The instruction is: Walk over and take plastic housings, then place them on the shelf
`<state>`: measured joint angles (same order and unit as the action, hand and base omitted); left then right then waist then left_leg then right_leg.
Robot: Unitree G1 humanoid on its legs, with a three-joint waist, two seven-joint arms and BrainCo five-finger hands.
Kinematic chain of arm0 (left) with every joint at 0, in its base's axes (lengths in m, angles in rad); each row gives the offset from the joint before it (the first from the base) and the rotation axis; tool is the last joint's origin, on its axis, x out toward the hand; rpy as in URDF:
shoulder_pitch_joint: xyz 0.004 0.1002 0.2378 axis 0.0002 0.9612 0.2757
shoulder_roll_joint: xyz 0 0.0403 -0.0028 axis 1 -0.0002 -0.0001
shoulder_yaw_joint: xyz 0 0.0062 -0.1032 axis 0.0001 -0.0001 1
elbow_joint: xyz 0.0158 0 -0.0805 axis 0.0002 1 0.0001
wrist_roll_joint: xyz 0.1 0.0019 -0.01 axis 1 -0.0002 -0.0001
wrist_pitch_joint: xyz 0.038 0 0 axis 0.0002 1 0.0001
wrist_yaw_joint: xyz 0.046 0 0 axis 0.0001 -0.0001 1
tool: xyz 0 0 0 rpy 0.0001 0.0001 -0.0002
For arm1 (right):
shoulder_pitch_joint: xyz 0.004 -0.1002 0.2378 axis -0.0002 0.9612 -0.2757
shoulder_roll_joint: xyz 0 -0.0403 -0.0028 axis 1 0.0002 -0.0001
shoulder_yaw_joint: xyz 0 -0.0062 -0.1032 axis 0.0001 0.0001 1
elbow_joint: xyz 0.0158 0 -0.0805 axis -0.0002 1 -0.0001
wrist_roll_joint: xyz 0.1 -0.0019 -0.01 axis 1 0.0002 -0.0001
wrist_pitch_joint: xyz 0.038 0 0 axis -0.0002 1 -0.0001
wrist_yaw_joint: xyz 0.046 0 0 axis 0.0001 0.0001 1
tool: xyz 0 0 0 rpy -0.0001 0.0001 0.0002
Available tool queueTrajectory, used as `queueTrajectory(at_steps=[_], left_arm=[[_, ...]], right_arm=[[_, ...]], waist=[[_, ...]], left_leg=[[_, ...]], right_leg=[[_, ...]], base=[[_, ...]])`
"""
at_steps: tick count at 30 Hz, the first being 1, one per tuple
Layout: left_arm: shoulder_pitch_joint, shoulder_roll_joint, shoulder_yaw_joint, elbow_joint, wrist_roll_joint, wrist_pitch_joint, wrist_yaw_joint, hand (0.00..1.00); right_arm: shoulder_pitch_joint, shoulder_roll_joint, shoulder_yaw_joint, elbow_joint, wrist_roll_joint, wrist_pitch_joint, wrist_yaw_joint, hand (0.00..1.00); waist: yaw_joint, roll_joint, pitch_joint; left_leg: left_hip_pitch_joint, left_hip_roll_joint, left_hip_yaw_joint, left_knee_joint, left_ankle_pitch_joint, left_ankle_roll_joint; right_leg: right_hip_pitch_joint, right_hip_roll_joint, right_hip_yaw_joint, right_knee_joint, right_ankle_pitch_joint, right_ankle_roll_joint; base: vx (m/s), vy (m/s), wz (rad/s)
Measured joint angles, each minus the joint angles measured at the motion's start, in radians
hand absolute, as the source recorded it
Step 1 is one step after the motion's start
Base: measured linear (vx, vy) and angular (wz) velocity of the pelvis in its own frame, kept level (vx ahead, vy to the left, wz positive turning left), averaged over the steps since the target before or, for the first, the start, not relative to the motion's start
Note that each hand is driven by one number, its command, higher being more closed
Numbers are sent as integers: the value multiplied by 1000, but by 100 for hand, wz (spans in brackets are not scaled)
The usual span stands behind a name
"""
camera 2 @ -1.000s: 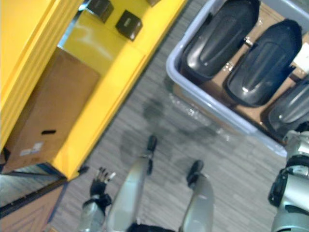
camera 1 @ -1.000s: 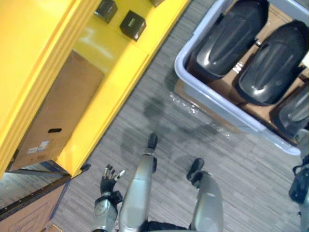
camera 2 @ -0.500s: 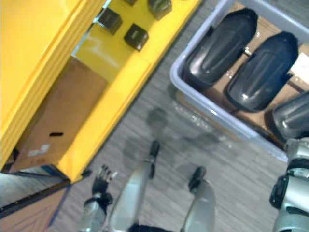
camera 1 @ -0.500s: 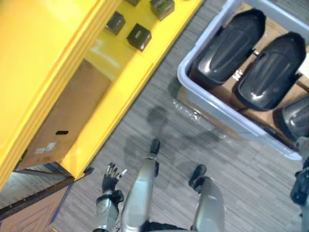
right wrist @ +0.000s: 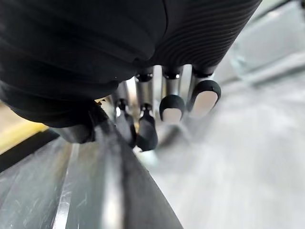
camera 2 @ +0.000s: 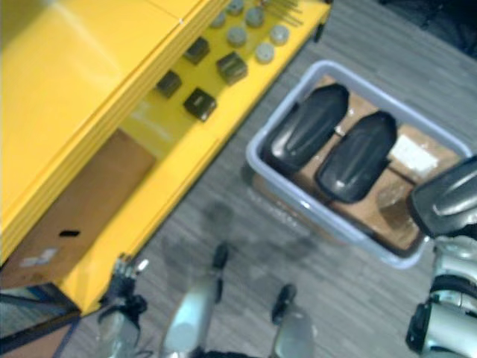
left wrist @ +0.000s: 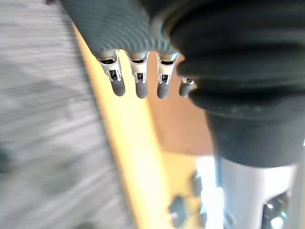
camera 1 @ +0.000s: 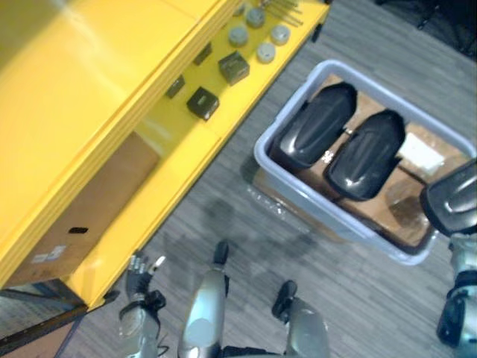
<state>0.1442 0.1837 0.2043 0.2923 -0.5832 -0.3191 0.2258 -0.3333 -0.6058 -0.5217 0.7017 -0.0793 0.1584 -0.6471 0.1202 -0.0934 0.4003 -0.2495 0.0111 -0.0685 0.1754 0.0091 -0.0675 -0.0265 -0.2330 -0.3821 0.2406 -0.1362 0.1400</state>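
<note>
Two black glossy plastic housings (camera 1: 313, 134) (camera 1: 365, 153) lie side by side in a grey-blue bin (camera 1: 298, 201) on the floor. A third housing (camera 1: 452, 200) hangs above the bin's right rim, over my right arm. In the right wrist view my right hand (right wrist: 143, 129) has its fingers curled against that housing's shiny dark surface. Near the foot of the yellow shelf (camera 1: 89, 97), my left hand (camera 1: 137, 270) hangs low with relaxed fingers (left wrist: 138, 78) and nothing in it.
The yellow shelf's lower level carries small dark blocks (camera 1: 203, 102) and several grey round parts (camera 1: 257, 33). A brown cardboard box (camera 1: 89, 216) sits on its lower level. A white label (camera 1: 417, 154) lies on the bin's brown bottom. Grey carpet separates shelf and bin.
The camera has moved, taking in more of the shelf and bin. The third housing has come up out of the bin in my right hand. The left hand stays low.
</note>
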Motion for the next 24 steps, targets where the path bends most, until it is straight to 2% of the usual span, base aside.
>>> queueTrajectory(at_steps=[1, 3, 4, 6, 8, 10, 11, 13, 16, 17, 18, 20, 22, 24], left_arm=[[3, 2, 22, -93, 23, 15, 10, 0], [2, 3, 21, -227, 86, 50, 7, 0], [-3, 3, 4, -303, 143, 75, -4, 0], [-21, 5, -37, -409, 219, 96, -31, 0], [-55, 16, -91, -491, 289, 133, -93, 0], [-123, 64, -179, -519, 328, 192, -173, 0], [-147, 79, -196, -519, 328, 209, -193, 0], [-264, 132, -258, -516, 322, 279, -255, 0], [-379, 162, -304, -491, 302, 362, -280, 0], [-436, 159, -322, -448, 238, 446, -280, 0], [-450, 159, -330, -425, 223, 471, -279, 0], [-458, 144, -361, -340, 126, 560, -278, 0], [-456, 110, -397, -277, 37, 608, -272, 0], [-453, 71, -444, -229, -18, 624, -259, 0]], right_arm=[[27, 33, -9, -65, -30, 0, -19, 100], [46, 59, -8, -164, -67, 3, -29, 100], [46, 68, -5, -231, -103, 3, -29, 100], [45, 70, 18, -331, -153, -5, -25, 100], [41, 70, 53, -422, -229, -27, -10, 100], [23, 70, 144, -503, -314, -77, 23, 100], [13, 70, 167, -515, -333, -91, 32, 100], [-9, 70, 242, -563, -387, -153, 64, 100], [-42, 72, 308, -594, -430, -213, 98, 100], [-46, 72, 338, -618, -449, -247, 123, 100], [-48, 72, 352, -625, -452, -262, 129, 100], [-64, 77, 403, -639, -487, -311, 150, 100], [-76, 77, 436, -644, -497, -328, 152, 100], [-92, 78, 469, -644, -517, -330, 156, 100]], waist=[[-3, -16, -29], [-17, -23, -63], [-27, -18, -85], [-27, -10, -131], [-29, 3, -153], [-40, 26, -199], [-44, 31, -203], [-56, 42, -221], [-76, 46, -225], [-86, 49, -238], [-90, 50, -242], [-107, 57, -262], [-116, 65, -271], [-118, 70, -276]], left_leg=[[18, 4, 3, -17, 0, 0], [50, 4, 4, -36, 1, -1], [71, 3, 9, -50, 1, -1], [95, 2, 31, -74, 3, 2], [132, -2, 51, -95, 6, 6], [168, -3, 76, -133, 17, 15], [183, -3, 80, -148, 24, 14], [233, -4, 106, -230, 63, 17], [251, -6, 132, -263, 71, 20], [252, -6, 143, -263, 64, 27], [256, -5, 150, -263, 64, 28], [266, -3, 167, -264, 72, 26], [271, -3, 167, -263, 82, 26], [266, 0, 163, -263, 91, 24]], right_leg=[[15, 6, 0, -20, 20, -1], [46, 9, -3, -42, 47, -1], [63, 8, -2, -54, 66, -2], [72, 8, -1, -78, 94, -1], [100, 6, 1, -102, 114, 5], [114, 4, 3, -123, 135, 8], [120, 4, 3, -128, 138, 10], [122, 3, 17, -138, 139, 10], [130, 1, 34, -162, 140, 12], [131, 2, 34, -173, 142, 15], [131, 3, 36, -175, 142, 15], [131, 6, 52, -182, 142, 15], [131, 7, 52, -182, 142, 15], [130, 10, 53, -186, 143, 14]], base=[[77, -10, -6], [100, 25, -2], [93, 62, -6], [69, 75, -23], [48, 63, -27], [18, 52, -29], [5, 30, -21], [-25, 10, -31], [-83, 6, -31], [-53, 4, -21], [-63, 1, -33], [-28, -5, -24], [-8, -4, -2], [-51, -14, 4]])
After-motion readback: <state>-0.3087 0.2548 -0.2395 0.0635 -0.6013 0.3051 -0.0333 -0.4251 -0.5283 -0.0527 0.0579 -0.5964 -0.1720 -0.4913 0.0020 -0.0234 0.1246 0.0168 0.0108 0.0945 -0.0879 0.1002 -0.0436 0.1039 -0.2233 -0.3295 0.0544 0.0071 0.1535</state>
